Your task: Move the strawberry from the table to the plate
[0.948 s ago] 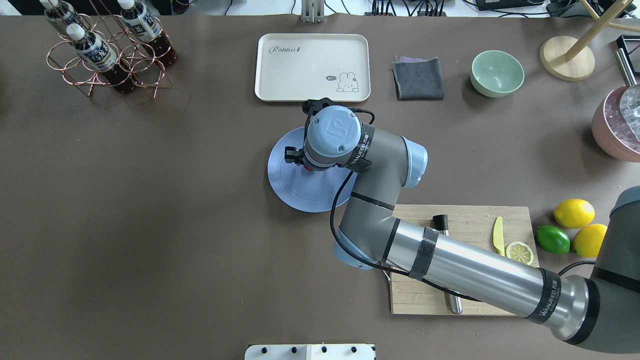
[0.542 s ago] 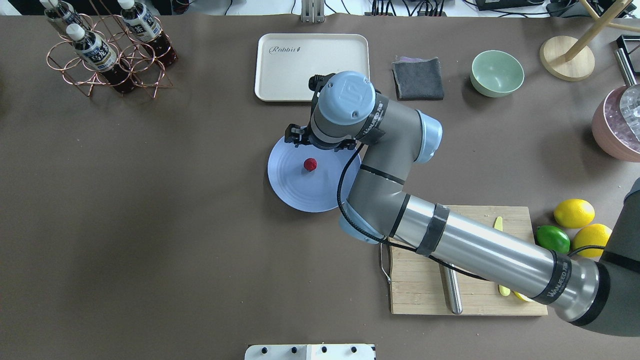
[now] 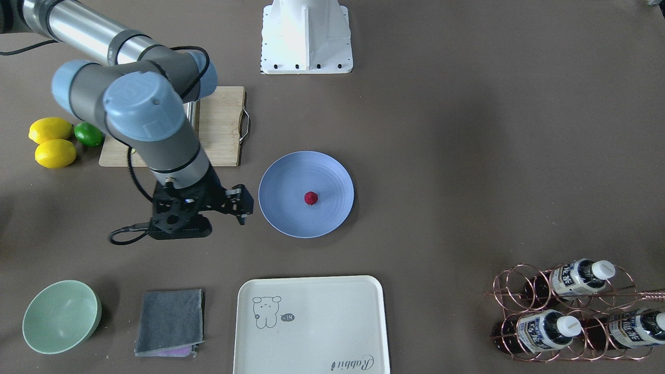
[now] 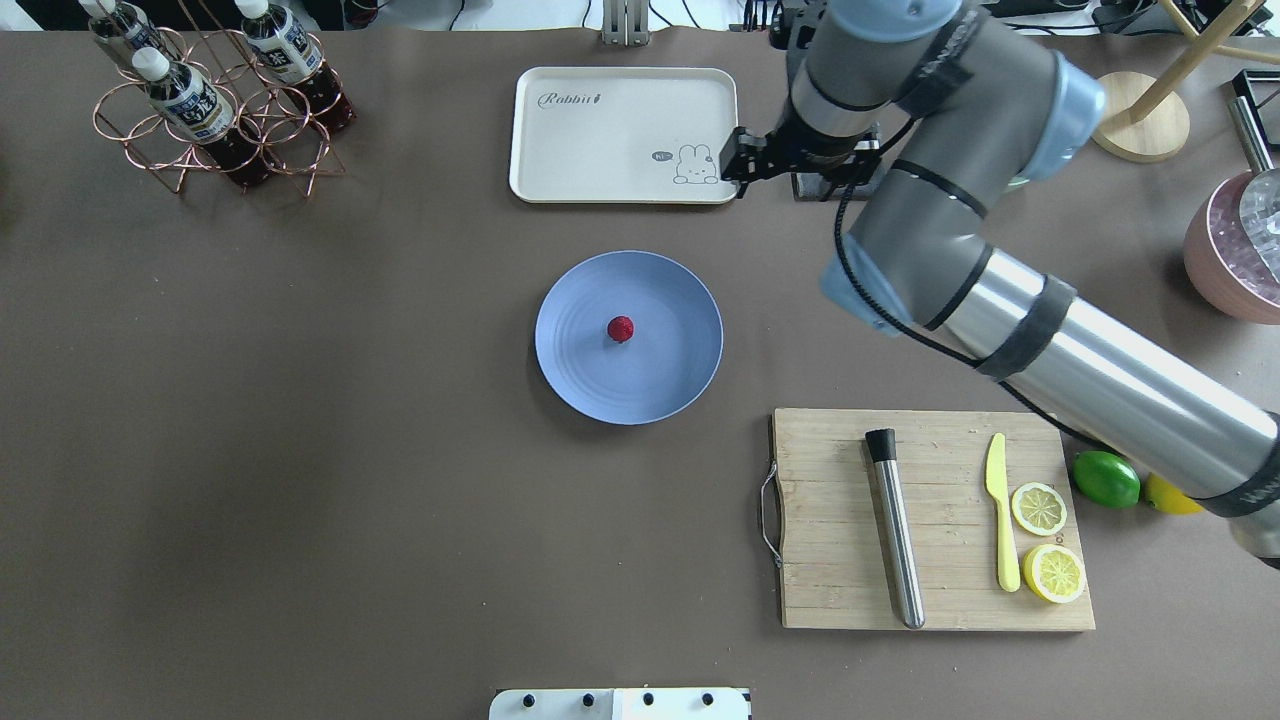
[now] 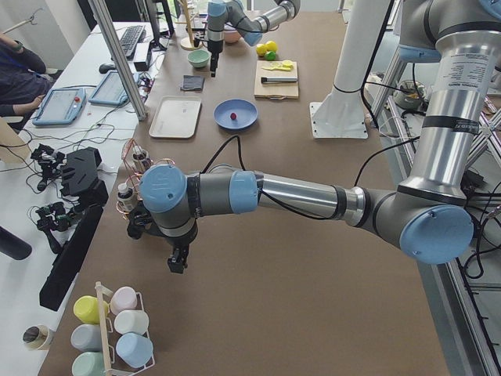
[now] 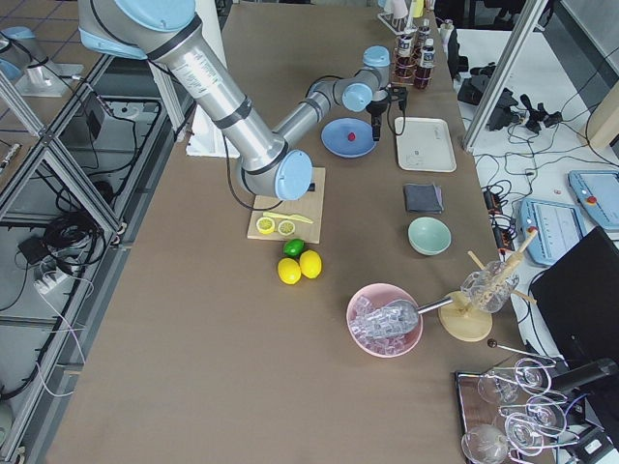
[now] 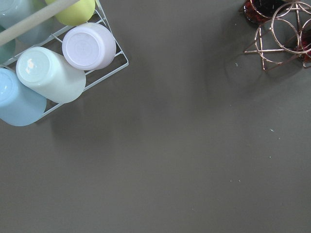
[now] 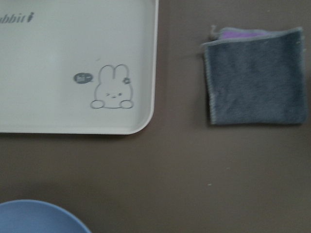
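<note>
The small dark-red strawberry (image 4: pixel 621 328) lies free near the middle of the round light-blue plate (image 4: pixel 660 385) on the grey-brown table (image 4: pixel 300 450); the front view shows the strawberry (image 3: pixel 310 198) on the plate (image 3: pixel 288 210) too. My right gripper (image 4: pixel 738 165) hangs open and empty beyond the plate's far right, between the white tray and the grey cloth, well clear of the fruit. In the front view the right gripper (image 3: pixel 244 208) is beside the plate's rim. My left gripper (image 5: pixel 178 262) shows only in the left side view, far off by the bottle rack; it is empty, but I cannot tell whether it is open or closed.
A white tray (image 4: pixel 600 140), grey cloth (image 3: pixel 169 322) and mint bowl (image 3: pixel 60 317) line the far side. A cutting board (image 4: pixel 830 540) holds a muddler, knife and lemon slices, with lemons and a lime (image 4: pixel 1105 478) beside it. A bottle rack (image 4: pixel 215 100) stands far left; a cup rack (image 7: pixel 58 63) is near my left wrist.
My right gripper let go of the strawberry on the plate, rose, and swung away toward the far right, ending beside the tray. The strawberry stays put on the plate.
</note>
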